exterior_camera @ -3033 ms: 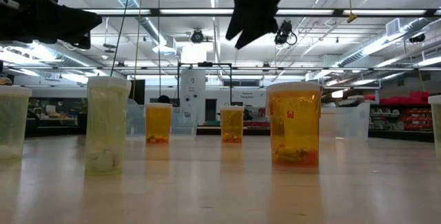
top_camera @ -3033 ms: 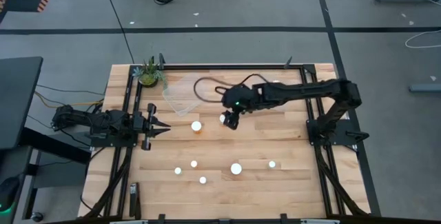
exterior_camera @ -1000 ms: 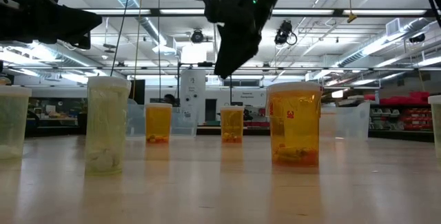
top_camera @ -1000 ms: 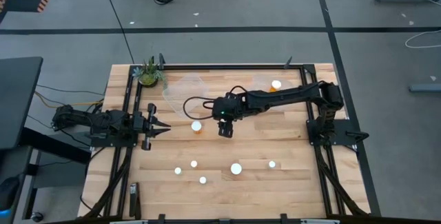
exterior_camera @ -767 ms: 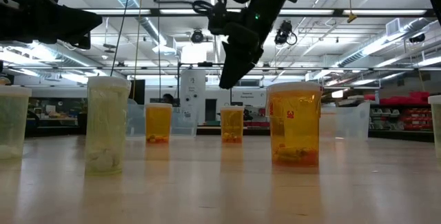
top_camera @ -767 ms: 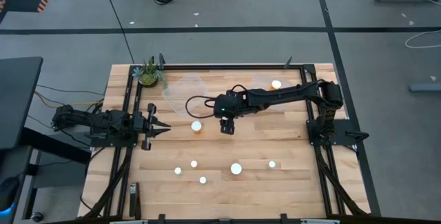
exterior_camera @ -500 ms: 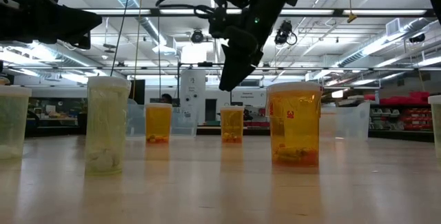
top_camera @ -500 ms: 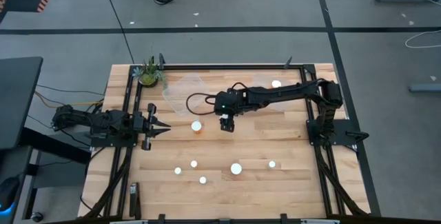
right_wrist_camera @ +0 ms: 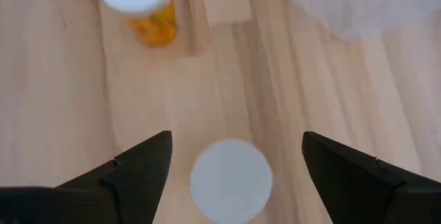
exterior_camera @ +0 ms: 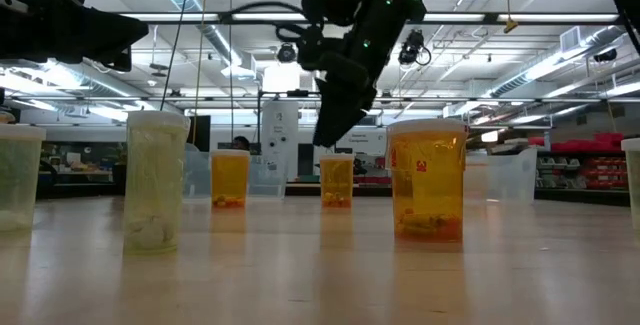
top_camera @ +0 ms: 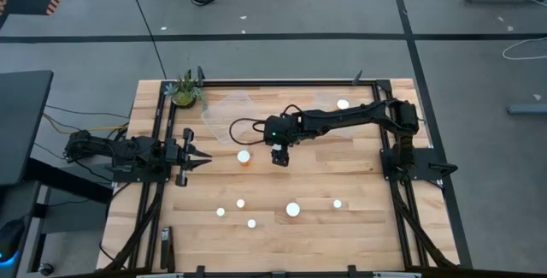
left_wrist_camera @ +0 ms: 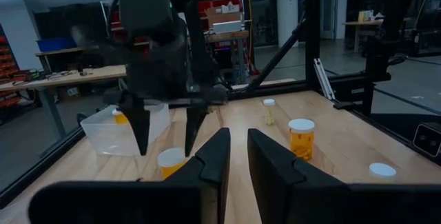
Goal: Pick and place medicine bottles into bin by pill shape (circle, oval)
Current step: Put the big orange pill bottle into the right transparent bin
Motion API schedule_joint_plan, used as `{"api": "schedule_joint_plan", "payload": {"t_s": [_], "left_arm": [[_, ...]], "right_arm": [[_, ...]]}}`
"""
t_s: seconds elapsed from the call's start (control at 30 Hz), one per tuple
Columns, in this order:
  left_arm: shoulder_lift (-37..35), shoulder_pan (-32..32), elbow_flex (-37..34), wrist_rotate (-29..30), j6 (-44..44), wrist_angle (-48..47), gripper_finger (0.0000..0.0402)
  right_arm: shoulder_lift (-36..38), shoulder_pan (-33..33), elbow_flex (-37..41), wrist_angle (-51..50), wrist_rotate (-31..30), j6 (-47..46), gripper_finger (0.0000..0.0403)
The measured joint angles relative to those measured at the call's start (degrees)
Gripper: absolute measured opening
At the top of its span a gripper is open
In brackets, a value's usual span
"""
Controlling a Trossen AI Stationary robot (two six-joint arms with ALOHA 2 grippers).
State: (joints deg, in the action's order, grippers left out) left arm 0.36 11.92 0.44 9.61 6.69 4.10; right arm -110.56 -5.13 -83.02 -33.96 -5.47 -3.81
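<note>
Right gripper [top_camera: 279, 158] hangs above the table [top_camera: 359, 235] near its centre, pointing down at a slant, fingers [right_wrist_camera: 138, 165] spread wide and holding nothing. In the right wrist view a white-capped medicine bottle [right_wrist_camera: 231, 180] stands on the wood directly beneath, between the two fingers but below them and not touched. A second capped bottle [right_wrist_camera: 145, 7] with orange contents stands farther off in that view.

In the high view one bottle [top_camera: 244, 157] stands just beside the right gripper at its 9 o'clock. Four more stand apart toward the table's 6 o'clock side: a small one [top_camera: 220, 212], another [top_camera: 240, 203], a third [top_camera: 251, 223], and a wide-capped one [top_camera: 293, 209], with a further small one [top_camera: 338, 203] at 4 o'clock of the gripper. One bottle [top_camera: 342, 104] sits at the table's 1 o'clock, inside a clear tub; the tub's outline is too faint to trace there. A second clear tub [top_camera: 224, 115] lies at the gripper's 10 o'clock, beside a small potted plant [top_camera: 184, 92] at the table's 11 o'clock corner.

Left gripper [top_camera: 203, 156] waits at the table's 9 o'clock edge, fingers slightly open with nothing between them, aimed toward centre.

In the low view the large amber bottle [exterior_camera: 427, 181] stands near, with the right gripper above and to its left
</note>
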Motion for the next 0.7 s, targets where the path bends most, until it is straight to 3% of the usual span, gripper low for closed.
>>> {"api": "schedule_joint_plan", "payload": {"t_s": [0.47,0.7], "left_arm": [[1.1,0.0,0.0,0.0,0.0,-0.1,0.0056],[1.1,0.0,0.0,0.0,0.0,-0.1,0.0061]], "right_arm": [[-2.8,-0.9,0.0,-0.7,1.2,-0.6,0.0330],[-2.8,-0.9,0.0,-0.8,1.1,-0.7,0.0289]]}}
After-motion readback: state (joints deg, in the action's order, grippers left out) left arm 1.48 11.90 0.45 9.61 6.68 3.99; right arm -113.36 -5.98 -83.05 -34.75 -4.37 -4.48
